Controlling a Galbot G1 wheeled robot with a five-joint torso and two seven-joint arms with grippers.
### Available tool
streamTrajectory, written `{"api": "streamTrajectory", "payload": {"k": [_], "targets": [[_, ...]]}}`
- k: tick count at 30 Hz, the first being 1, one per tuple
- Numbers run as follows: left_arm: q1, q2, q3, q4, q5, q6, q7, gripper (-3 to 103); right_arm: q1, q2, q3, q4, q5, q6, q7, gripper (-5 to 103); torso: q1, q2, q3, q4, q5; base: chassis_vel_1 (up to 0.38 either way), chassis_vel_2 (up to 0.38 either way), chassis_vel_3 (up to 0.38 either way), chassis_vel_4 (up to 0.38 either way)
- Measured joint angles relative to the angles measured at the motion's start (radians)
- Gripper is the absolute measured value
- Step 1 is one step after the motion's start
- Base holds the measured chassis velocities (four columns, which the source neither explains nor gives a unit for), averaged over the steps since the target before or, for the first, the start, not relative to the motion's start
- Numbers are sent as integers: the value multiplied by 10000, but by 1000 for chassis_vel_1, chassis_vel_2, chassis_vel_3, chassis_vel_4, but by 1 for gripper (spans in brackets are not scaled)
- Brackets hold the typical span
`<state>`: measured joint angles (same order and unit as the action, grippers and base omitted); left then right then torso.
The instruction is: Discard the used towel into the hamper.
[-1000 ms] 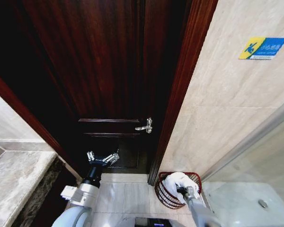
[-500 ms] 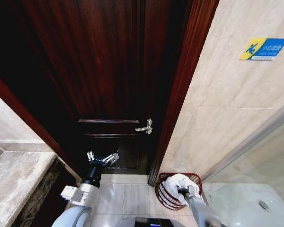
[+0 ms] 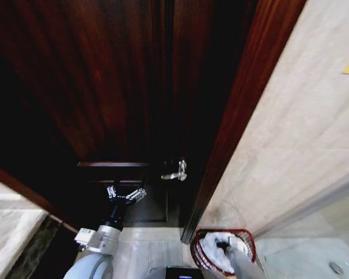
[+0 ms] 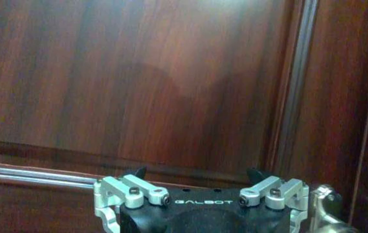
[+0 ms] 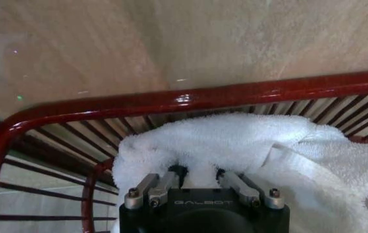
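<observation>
Lowered since the earlier frame, right gripper (image 5: 199, 175) is opening to release towel (image 5: 235, 145) inside hamper (image 3: 244, 239) — left gripper (image 3: 126, 193) spread apart, idle by the door.

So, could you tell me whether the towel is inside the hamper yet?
Yes: the towel sits within the hamper rim, right gripper opening to release it.

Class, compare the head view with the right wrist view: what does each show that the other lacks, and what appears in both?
Head view alone: the dark wooden door with its silver metal handle, and the left gripper, fingers open, held in front of the door.

Right wrist view alone: the right gripper seen close up, its fingers opening to release the white terry towel.

Both: that towel inside the round red-brown wire hamper, beside the beige tiled wall.
</observation>
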<state>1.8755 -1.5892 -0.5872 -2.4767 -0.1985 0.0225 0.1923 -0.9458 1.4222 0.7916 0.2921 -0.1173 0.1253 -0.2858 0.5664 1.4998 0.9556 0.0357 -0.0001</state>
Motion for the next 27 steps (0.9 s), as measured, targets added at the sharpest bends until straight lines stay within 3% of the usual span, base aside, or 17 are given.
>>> {"api": "streamTrajectory", "payload": {"k": [2, 7, 12, 13, 16, 22, 27], "targets": [[1, 0, 0, 0, 0, 0, 0, 100, 8, -22, 5, -24, -24, -61, 27, 33, -3, 0, -1, 0, 3, 0, 0, 0, 0], [5, 0, 0, 0, 0, 0, 0, 100, 125, -55, 162, -451, -220, -521, 367, 60, -20, 19, -5, -1, 4, 47, -31, -17, 53], [4, 0, 0, 0, 0, 0, 0, 100, 91, 49, 185, -549, -88, -549, 534, 65, -14, 30, 4, -5, 4, 15, -7, -3, 16], [4, 0, -1, 0, 0, 0, 0, 100, 84, 79, 177, -562, 47, -548, 544, 77, -9, 31, 7, -6, 4, 0, 0, 0, 0], [3, 0, 0, -1, 0, 0, 0, 100, 104, 79, 162, -686, 335, -549, 497, 92, 3, 37, 15, -6, 4, 0, 0, 0, 0], [3, 0, 0, -1, 0, 0, 0, 100, 57, 37, 99, -635, 861, -565, 275, 100, 8, 47, 21, -7, 2, 0, 0, 0, 0], [3, 0, 0, 0, 0, 0, 0, 100, -453, 129, -195, 252, 1071, 327, -9, 100, 8, 57, 26, -10, 3, 0, 0, 0, 0]]}}
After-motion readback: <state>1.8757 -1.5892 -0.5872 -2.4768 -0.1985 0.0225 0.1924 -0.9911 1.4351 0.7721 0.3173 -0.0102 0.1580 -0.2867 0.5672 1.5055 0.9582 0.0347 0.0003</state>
